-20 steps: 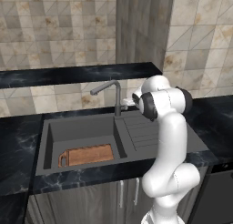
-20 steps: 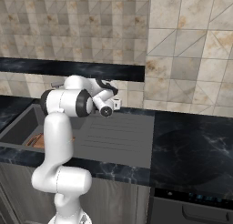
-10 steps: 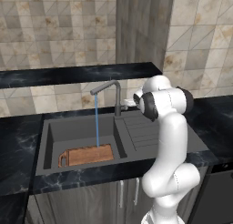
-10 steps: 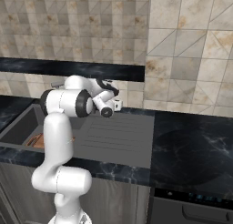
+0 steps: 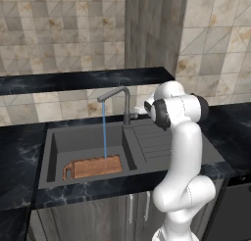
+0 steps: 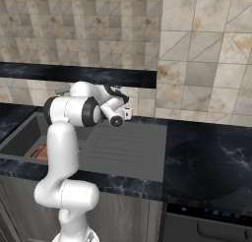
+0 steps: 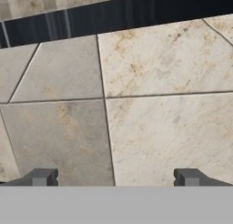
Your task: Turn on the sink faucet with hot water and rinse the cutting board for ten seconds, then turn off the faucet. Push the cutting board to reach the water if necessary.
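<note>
The grey sink faucet [image 5: 126, 104] stands behind the dark sink [image 5: 50, 154]. A thin light-blue stream of water [image 5: 104, 130] falls from its spout. It lands at the far edge of the reddish-brown cutting board [image 5: 93, 167], which lies flat at the front of the basin. My gripper [image 5: 139, 109] hovers just right of the faucet post, near its side lever. The fingertips [image 7: 42, 177] stand wide apart, open and empty, facing the tiled wall. From the right base, my gripper [image 6: 129, 113] pokes out past the wrist, and a corner of the board [image 6: 39, 151] peeks out behind the arm.
A ribbed drainboard [image 5: 154, 142] lies right of the basin, under my arm. Black marble counter [image 6: 206, 162] stretches right. A dark ledge [image 5: 83, 81] runs along the tiled wall above the faucet. An oven front [image 6: 206, 228] sits below the right counter.
One second ago no water ran. The stream was already running half a second ago and still flows. My arm and the board have hardly moved.
</note>
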